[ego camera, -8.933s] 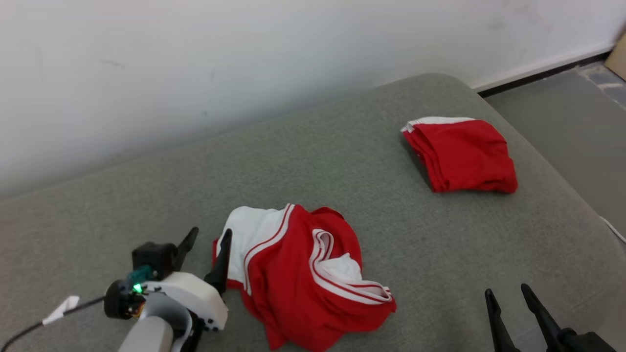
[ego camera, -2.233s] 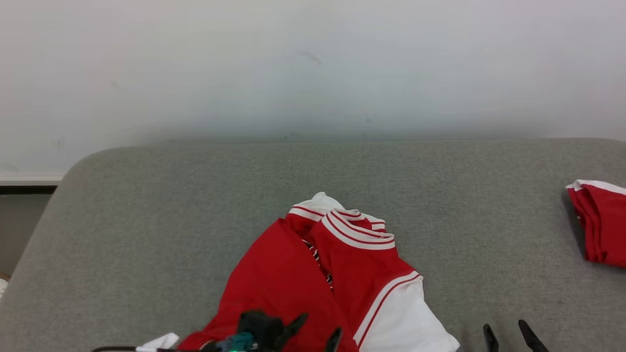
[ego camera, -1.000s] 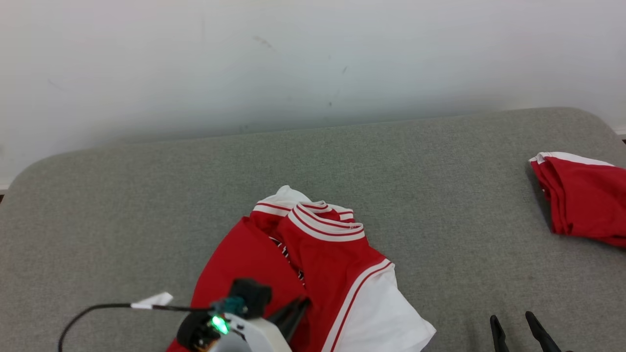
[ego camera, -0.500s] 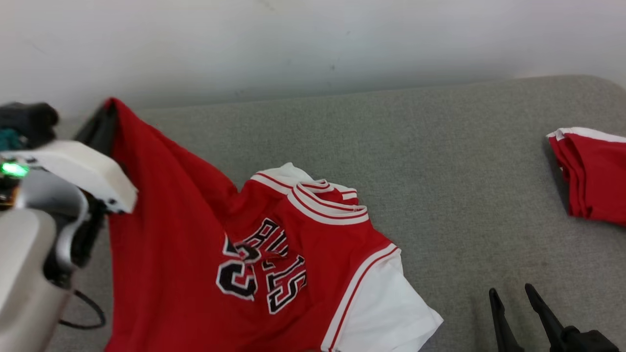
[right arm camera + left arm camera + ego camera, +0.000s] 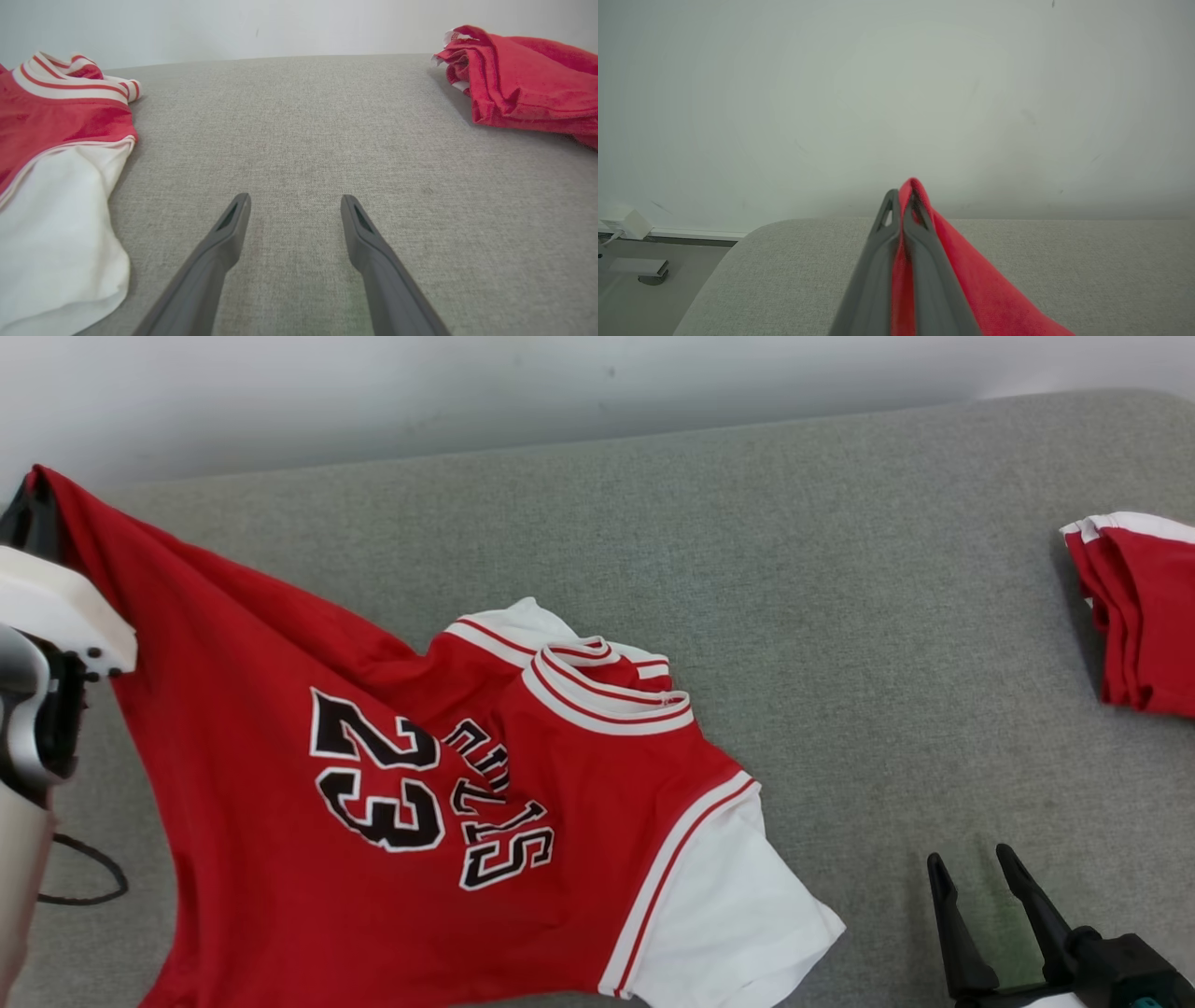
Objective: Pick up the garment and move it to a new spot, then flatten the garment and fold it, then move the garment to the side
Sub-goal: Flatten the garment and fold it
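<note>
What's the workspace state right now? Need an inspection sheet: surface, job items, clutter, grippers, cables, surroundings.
Surface: grey fabric surface, bare between the two garments.
Job's things: red jersey printed 23, partly spread, one edge held up at the left; white sleeve lies on the surface.
Clutter: folded red garment at the right edge, apart from the jersey.
Grippers: left gripper shut on the jersey's red edge; right gripper open, empty, over bare fabric.
Cables: black cable looping beside the left arm.
Surroundings: white wall behind; small white box at the skirting.
</note>
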Robot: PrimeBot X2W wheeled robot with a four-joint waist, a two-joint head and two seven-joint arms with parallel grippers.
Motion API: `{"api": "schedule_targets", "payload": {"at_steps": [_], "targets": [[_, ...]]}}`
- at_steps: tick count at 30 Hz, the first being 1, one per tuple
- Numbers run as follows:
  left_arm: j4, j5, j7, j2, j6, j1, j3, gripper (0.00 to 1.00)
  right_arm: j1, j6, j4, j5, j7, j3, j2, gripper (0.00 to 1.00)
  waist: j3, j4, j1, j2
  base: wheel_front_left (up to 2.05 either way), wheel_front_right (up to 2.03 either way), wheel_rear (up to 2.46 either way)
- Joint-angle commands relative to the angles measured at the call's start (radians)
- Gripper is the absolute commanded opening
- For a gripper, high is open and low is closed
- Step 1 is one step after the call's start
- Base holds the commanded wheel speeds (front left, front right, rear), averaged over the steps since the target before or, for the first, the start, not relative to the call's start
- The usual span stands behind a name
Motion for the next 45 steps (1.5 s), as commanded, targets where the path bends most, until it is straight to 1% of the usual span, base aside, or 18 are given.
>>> {"api": "schedule_targets", "payload": {"at_steps": [1, 2, 3, 10, 13, 17, 20, 21, 22, 23, 24, 26, 28, 31, 34, 38, 41, 45], "targets": [[0.026, 0.014, -0.033, -0.009, -0.009, -0.019, 0.002, 0.55, -0.017, -0.003, 0.002, 0.005, 0.001, 0.000, -0.008, 1.00, -0.008, 0.003, -0.0001, 0.0000, 0.00, 0.00, 0.00], [0.044, 0.024, -0.058, -0.014, -0.013, -0.023, -0.002, 0.97, -0.015, -0.003, 0.004, 0.004, 0.001, -0.002, -0.009, 1.00, -0.014, 0.005, -0.0001, 0.0000, 0.00, 0.00, 0.00], [0.063, 0.023, -0.071, -0.022, -0.018, -0.025, -0.007, 1.00, -0.013, -0.003, 0.005, 0.002, 0.001, -0.003, -0.010, 1.00, -0.021, 0.008, -0.0001, 0.0000, 0.00, 0.00, 0.00], [0.120, 0.025, -0.143, -0.073, -0.048, 0.005, -0.040, 1.00, 0.022, -0.003, 0.012, -0.004, 0.001, -0.010, -0.014, 1.00, -0.099, 0.040, -0.0001, 0.0000, 0.00, 0.00, 0.00], [0.106, 0.020, -0.163, -0.083, -0.055, 0.041, -0.049, 1.00, 0.045, -0.003, 0.012, -0.006, 0.001, -0.013, -0.014, 1.00, -0.145, 0.060, -0.0001, 0.0000, 0.00, 0.00, 0.00], [0.058, 0.004, -0.191, -0.095, -0.049, 0.116, -0.052, 1.00, 0.076, -0.003, 0.011, -0.009, 0.001, -0.021, -0.014, 1.00, -0.210, 0.087, -0.0001, 0.0000, 0.00, 0.00, 0.00], [0.033, -0.005, -0.184, -0.091, -0.045, 0.160, -0.052, 1.00, 0.091, -0.003, 0.012, -0.011, 0.001, -0.024, -0.015, 1.00, -0.239, 0.100, -0.0001, 0.0000, 0.00, 0.00, 0.00], [0.025, -0.012, -0.167, -0.091, -0.045, 0.183, -0.053, 1.00, 0.096, -0.003, 0.011, -0.011, 0.001, -0.026, -0.015, 1.00, -0.249, 0.107, -0.0001, 0.0000, 0.00, 0.00, 0.00], [0.026, -0.023, -0.109, -0.081, -0.059, 0.228, -0.074, 1.00, 0.107, -0.003, 0.011, -0.012, 0.001, -0.029, -0.015, 1.00, -0.267, 0.121, -0.0001, 0.0000, 0.00, 0.00, 0.00], [0.026, -0.023, -0.109, -0.081, -0.059, 0.228, -0.074, 1.00, 0.107, -0.003, 0.011, -0.012, 0.001, -0.029, -0.015, 1.00, -0.267, 0.121, -0.0001, 0.0000, 0.00, 0.00, 0.00], [0.030, -0.029, -0.082, -0.074, -0.067, 0.242, -0.082, 1.00, 0.111, -0.003, 0.012, -0.013, 0.001, -0.030, -0.015, 1.00, -0.273, 0.128, -0.0001, 0.0000, 0.00, 0.00, 0.00], [0.043, -0.015, -0.060, -0.043, -0.068, 0.246, -0.090, 1.00, 0.113, -0.003, 0.013, -0.013, 0.001, -0.026, -0.017, 1.00, -0.280, 0.139, -0.0001, 0.0000, 0.00, 0.00, 0.00], [0.058, -0.019, -0.052, -0.044, -0.075, 0.253, -0.095, 1.00, 0.111, -0.003, 0.016, -0.013, 0.001, -0.024, -0.018, 1.00, -0.285, 0.146, -0.0001, 0.0000, 0.00, 0.00, 0.00], [0.054, -0.017, -0.071, -0.038, -0.069, 0.250, -0.090, 1.00, 0.109, -0.003, 0.016, -0.009, 0.001, -0.025, -0.015, 1.00, -0.292, 0.152, -0.0001, 0.0000, 0.00, 0.00, 0.00], [0.031, -0.013, -0.091, -0.035, -0.073, 0.266, -0.091, 1.00, 0.123, -0.003, 0.015, -0.011, 0.001, -0.023, -0.009, 1.00, -0.300, 0.159, -0.0001, 0.0000, 0.00, 0.00, 0.00], [-0.036, -0.025, -0.157, -0.049, -0.068, 0.309, -0.082, 1.00, 0.134, -0.003, 0.012, -0.008, 0.001, -0.031, -0.006, 1.00, -0.313, 0.168, -0.0001, 0.0000, 0.00, 0.00, 0.00], [-0.107, -0.021, -0.199, -0.068, -0.046, 0.372, -0.086, 1.00, 0.149, -0.003, 0.003, -0.012, 0.001, -0.037, -0.005, 1.00, -0.323, 0.175, -0.0001, 0.0000, 0.00, 0.00, 0.00], [-0.210, -0.025, -0.226, -0.094, -0.012, 0.461, -0.091, 1.00, 0.160, -0.003, -0.017, -0.021, 0.001, -0.049, -0.005, 1.00, -0.333, 0.188, -0.0001, 0.0000, 0.00, 0.00, 0.00]]}}
